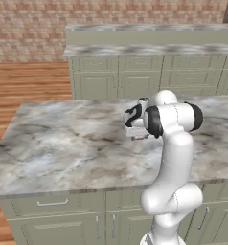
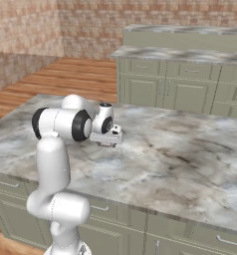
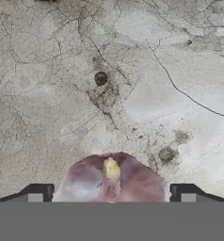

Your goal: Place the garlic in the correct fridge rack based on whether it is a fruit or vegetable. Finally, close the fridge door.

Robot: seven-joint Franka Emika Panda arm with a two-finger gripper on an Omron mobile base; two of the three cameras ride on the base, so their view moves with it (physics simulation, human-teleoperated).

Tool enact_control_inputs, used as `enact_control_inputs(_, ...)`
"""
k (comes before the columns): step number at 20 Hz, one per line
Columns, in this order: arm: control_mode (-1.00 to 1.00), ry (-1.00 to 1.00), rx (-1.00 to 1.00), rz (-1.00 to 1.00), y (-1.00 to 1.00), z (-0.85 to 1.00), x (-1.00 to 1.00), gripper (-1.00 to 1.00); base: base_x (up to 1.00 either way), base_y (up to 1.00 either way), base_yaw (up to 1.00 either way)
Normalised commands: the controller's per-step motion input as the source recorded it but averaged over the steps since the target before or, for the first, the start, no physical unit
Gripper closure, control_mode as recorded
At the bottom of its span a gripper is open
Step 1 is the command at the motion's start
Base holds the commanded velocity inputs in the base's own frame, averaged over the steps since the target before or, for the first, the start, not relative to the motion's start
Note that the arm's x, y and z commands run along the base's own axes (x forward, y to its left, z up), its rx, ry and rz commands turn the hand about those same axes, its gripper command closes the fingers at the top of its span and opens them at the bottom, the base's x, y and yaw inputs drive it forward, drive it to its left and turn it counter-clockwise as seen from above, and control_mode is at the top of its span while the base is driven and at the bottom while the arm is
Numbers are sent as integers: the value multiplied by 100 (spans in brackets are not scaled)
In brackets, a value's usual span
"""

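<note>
Garlic sits pinched between the jaws, carried above the marble tabletop. Keeping the grip firm and the hand level while swinging toward the fridge should stop the bulb slipping out.

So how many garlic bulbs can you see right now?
1. The garlic sits between the pincer tips, above the marble counter. Others could be hidden elsewhere.

Island counter top bare all round arm; open approach every side. Rear cabinets well apart, floor between. Garlic sits between fingertips.
</note>
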Motion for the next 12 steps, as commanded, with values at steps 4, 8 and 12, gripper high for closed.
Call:
enact_control_inputs(4,-100,-2,-1,0,0,-20,-19,100,0,0,0)
enact_control_inputs(8,-100,-15,0,0,0,21,-41,100,0,0,0)
enact_control_inputs(12,-100,-26,0,0,-6,91,-87,100,0,0,0)
